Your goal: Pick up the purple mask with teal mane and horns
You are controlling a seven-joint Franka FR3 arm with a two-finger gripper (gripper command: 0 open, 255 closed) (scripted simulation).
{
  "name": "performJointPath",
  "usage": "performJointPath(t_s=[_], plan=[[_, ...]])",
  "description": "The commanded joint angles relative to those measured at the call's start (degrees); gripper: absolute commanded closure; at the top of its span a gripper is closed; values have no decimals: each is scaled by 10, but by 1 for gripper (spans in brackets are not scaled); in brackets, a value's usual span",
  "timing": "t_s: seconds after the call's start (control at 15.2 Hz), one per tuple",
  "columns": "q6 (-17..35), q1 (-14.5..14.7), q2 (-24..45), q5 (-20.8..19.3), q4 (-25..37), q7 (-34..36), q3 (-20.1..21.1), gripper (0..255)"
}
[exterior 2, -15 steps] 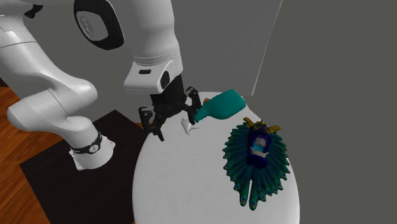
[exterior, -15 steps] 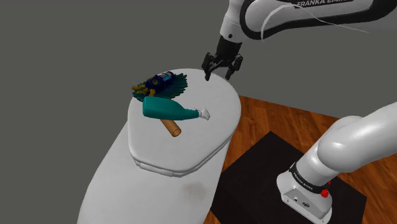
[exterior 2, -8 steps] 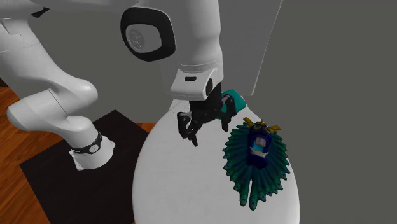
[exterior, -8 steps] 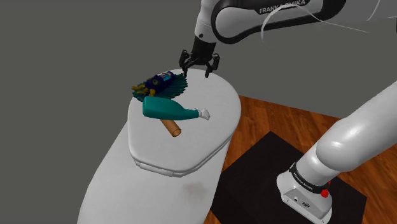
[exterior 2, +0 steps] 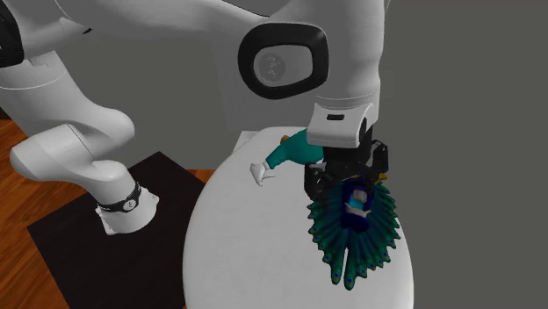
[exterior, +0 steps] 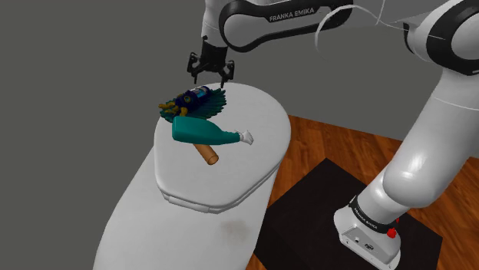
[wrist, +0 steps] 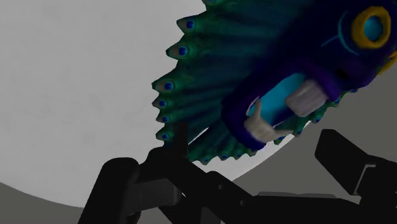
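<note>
The purple mask (exterior: 192, 103) with its teal feathered mane and yellow horns lies flat at the far end of the white oval table (exterior: 230, 180). My gripper (exterior: 209, 74) hovers open just above and behind the mask, touching nothing. In the second exterior view the gripper (exterior 2: 351, 183) hangs over the upper end of the mask (exterior 2: 356, 224), covering its horns. In the wrist view the two fingers stand apart around the gripper (wrist: 261, 158), with the mask's (wrist: 286, 89) purple face, blue mouth and mane a short way beyond them.
A teal bottle (exterior: 203, 134) with a white cap lies on its side right beside the mask, a brown cylinder (exterior: 206, 153) against it. A black mat (exterior: 322, 195) on the wood floor holds the stand. A grey wall stands behind the table.
The gripper has swept along the table's far edge toward the shoulder view's left, from past the bottle's cap end to above the mask. It stayed open. The objects have not moved.
</note>
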Motion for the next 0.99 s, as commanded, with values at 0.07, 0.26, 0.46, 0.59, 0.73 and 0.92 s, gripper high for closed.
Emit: performJointPath(t_s=[0.07,0.26,0.46,0.59,0.73,0.92], plan=[[-13,18,52,-35,64,39,-6,0],[8,18,55,-39,46,44,-8,0],[29,18,60,-44,29,50,-10,0],[39,18,63,-47,20,53,-11,0],[39,18,63,-47,21,53,-11,255],[39,18,63,-47,20,53,-11,255]])
